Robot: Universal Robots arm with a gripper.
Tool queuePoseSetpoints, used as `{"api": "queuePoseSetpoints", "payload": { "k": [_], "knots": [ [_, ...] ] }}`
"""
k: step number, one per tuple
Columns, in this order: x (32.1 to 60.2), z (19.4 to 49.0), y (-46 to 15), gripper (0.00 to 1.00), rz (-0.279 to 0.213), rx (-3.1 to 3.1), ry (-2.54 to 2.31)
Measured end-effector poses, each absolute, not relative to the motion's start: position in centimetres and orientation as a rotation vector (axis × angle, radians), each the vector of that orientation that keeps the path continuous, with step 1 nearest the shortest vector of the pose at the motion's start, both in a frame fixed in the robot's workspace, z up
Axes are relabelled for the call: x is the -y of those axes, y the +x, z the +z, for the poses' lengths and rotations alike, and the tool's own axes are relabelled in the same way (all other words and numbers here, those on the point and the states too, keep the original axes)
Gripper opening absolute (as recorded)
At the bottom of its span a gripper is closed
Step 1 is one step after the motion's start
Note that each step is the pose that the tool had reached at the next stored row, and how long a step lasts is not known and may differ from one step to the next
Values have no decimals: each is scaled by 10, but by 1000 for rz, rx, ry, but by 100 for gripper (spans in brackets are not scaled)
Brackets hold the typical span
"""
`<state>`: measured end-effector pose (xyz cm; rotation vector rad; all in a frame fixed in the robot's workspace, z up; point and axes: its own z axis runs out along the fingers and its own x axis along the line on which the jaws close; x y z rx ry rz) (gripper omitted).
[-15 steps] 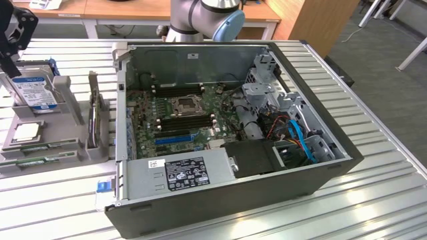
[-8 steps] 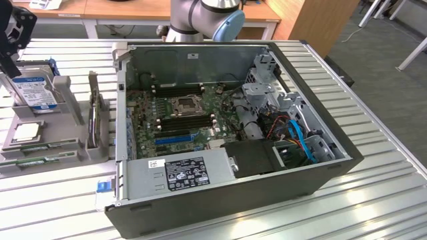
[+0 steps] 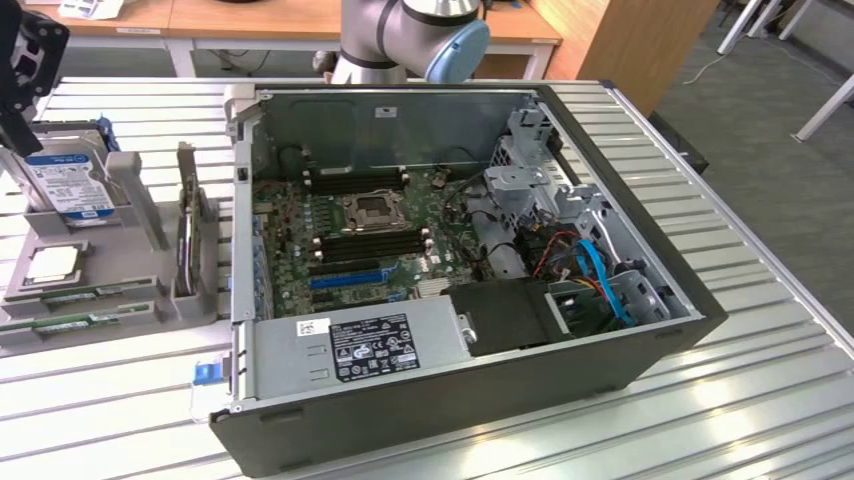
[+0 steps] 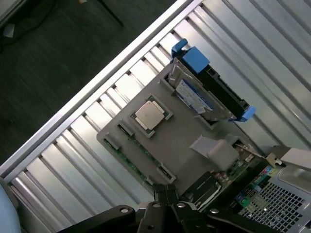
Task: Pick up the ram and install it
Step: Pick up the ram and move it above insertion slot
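Your gripper [image 4: 166, 193] hangs high above the grey parts tray [image 4: 182, 133], fingers pressed together and gripping nothing. The ram [image 3: 80, 320] lies well below the hand and well apart from it, untouched in its slot along the tray's outer edge. From the hand, the upright hard drive [image 3: 67, 185] stands off beyond the processor. The processor [image 3: 51, 262] lies flat in the middle of the tray. The ram is at the near end, closer to the fingertips than both, with a second green stick [image 3: 94, 293] just beside it on the processor's side. Its long axis runs along that edge of the tray, crosswise to the line from the hand out to it. In the wrist view that axis appears slanted against the line of the closed fingertips rather than square to it, so, as a judgement, hand and stick are not yet lined up. The open computer case [image 3: 400, 420] sits off to one side of the hand, near the tray and apart from the ram.
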<state>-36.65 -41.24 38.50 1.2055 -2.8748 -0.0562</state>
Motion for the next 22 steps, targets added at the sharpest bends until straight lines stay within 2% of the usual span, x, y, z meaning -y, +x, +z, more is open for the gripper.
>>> {"api": "queuePoseSetpoints", "payload": {
  "k": [22],
  "knots": [
    [412,385,-367,10,-49,2617,1683]
  ]
}}
